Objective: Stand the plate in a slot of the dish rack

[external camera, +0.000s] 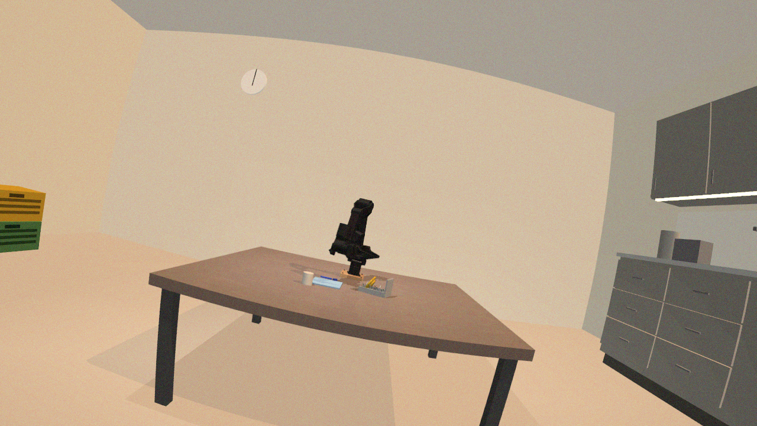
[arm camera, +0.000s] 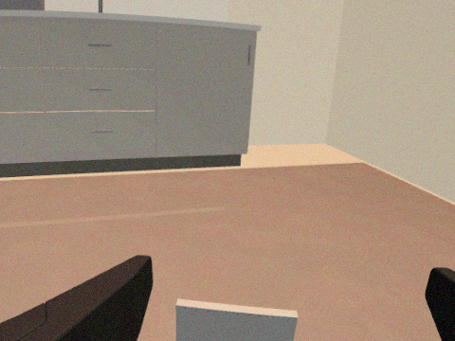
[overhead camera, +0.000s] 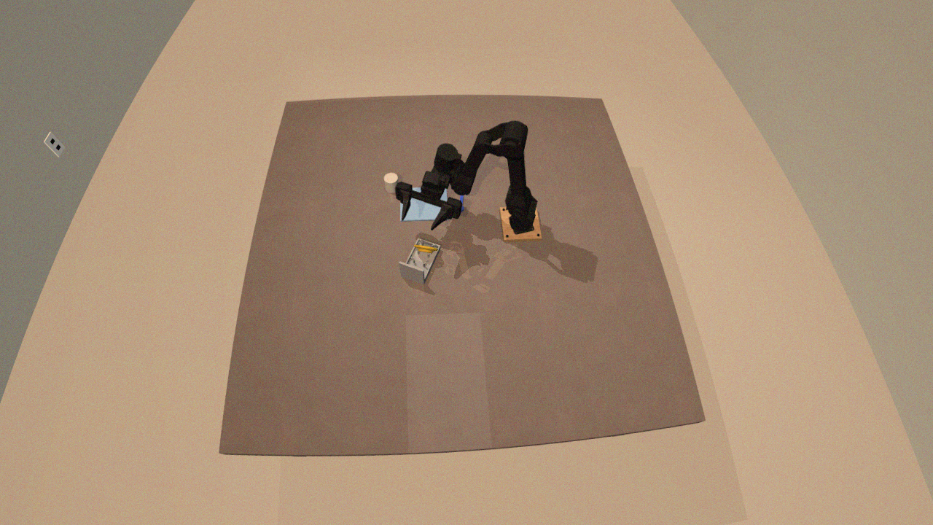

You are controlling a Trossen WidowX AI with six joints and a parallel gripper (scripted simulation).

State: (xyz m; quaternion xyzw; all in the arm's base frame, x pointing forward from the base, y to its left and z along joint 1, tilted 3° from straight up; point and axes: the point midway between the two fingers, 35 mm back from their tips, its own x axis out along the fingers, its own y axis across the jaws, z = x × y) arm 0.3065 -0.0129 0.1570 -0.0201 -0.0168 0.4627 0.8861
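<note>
The yellow plate [overhead camera: 426, 248] [external camera: 371, 282] is on edge in the grey dish rack [overhead camera: 411, 271] [external camera: 389, 287], near the end away from the rack's tall end panel. It leans noticeably in the exterior view. The rails at its lower edge are too small to make out clearly, so its exact slot cannot be told. My gripper [overhead camera: 417, 223] [external camera: 378, 257] [arm camera: 291, 278] is open and empty, with its fingers wide apart above the rack and clear of the plate. The wrist view shows only the top of the rack's end panel [arm camera: 236, 327] between the fingers; the plate is out of that view.
A light blue flat square [overhead camera: 420, 211] [external camera: 327, 283] lies on the table beside the rack, partly under the arm in the top view. A cream cup [overhead camera: 391, 179] [external camera: 307, 278] stands by its far corner. A blue pen-like thing [overhead camera: 462, 203] [external camera: 327, 278] lies beside the square.
</note>
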